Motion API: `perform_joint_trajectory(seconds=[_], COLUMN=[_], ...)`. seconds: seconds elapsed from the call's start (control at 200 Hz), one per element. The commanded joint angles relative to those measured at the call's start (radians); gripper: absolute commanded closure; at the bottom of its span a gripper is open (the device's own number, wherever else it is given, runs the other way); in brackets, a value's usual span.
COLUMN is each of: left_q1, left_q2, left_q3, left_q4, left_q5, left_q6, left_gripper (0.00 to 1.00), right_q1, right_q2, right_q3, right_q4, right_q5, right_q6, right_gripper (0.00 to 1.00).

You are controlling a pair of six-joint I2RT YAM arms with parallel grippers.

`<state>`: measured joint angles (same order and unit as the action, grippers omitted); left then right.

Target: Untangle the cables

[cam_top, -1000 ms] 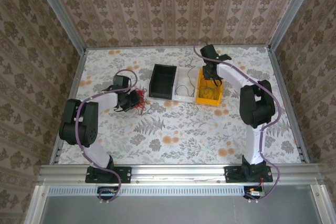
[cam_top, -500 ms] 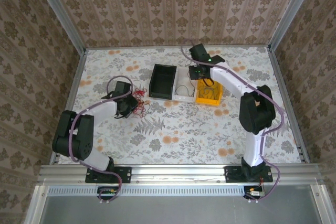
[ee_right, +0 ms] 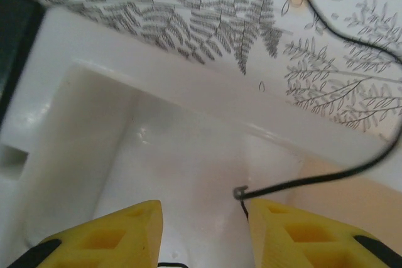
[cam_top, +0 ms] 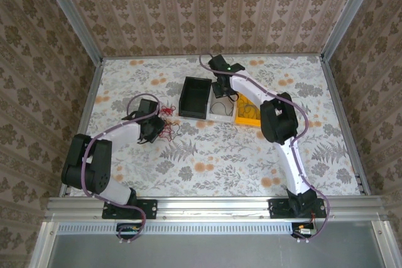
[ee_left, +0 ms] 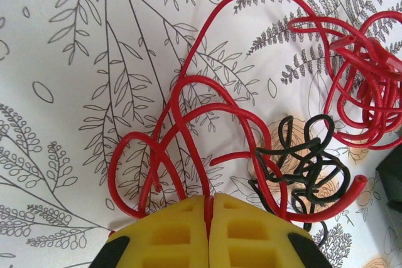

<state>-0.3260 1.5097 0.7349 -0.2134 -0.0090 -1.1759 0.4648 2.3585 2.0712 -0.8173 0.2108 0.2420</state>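
The left tool is clamping the thin red flexible cable; it should be rising slowly, sparing the curly black wire ahead. The right tool is hovering, jaws apart.

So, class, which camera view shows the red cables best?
Left wrist: the red cables loop large and sharp. Top external shows them as a tiny tangle. Right wrist faces the white bin instead.

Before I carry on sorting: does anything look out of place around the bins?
Yes. A thin black cable straddles the white bin: its end is inside, beside the open right gripper, while the rest drapes over the rim onto the table. Nothing looks damaged.
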Motion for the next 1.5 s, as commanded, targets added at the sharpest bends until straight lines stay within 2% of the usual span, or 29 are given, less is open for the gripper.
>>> perform_joint_trajectory(seconds=[0.0,0.24,0.395,0.595,0.72,0.8,0.915,1.22,1.495], left_q1=[-0.004,-0.002,-0.001,-0.001,-0.001,-0.002,-0.002,-0.01,-0.013], left_q2=[-0.021,-0.02,-0.01,-0.009,-0.009,-0.008,-0.003,0.012,0.026], left_q3=[-0.026,-0.028,-0.023,-0.016,-0.008,-0.005,0.001,0.017,0.023], left_q4=[-0.015,-0.009,-0.009,-0.013,-0.019,-0.023,-0.024,-0.02,-0.013], left_q5=[-0.025,-0.026,-0.02,-0.019,-0.021,-0.021,-0.022,-0.014,-0.005], left_q6=[-0.03,-0.025,-0.018,-0.006,0.006,0.011,0.02,0.033,0.042], left_gripper=[1.0,1.0,1.0,1.0,1.0,1.0,1.0,1.0,1.0], right_q1=[0.0,0.006,0.009,0.011,0.011,0.012,0.012,0.011,0.003], right_q2=[0.036,0.108,0.148,0.175,0.185,0.143,0.044,-0.235,-0.359], right_q3=[0.045,0.1,0.119,0.125,0.149,0.11,0.023,-0.215,-0.382], right_q4=[-0.068,-0.089,-0.096,-0.058,-0.065,-0.031,0.042,0.212,0.265], right_q5=[0.061,0.168,0.19,0.184,0.194,0.195,0.167,0.018,-0.179], right_q6=[0.024,0.037,0.037,0.024,0.032,0.031,0.029,-0.007,-0.098], right_gripper=[0.59,0.59,0.6,0.69,0.83,0.93,1.0,1.0,1.0])
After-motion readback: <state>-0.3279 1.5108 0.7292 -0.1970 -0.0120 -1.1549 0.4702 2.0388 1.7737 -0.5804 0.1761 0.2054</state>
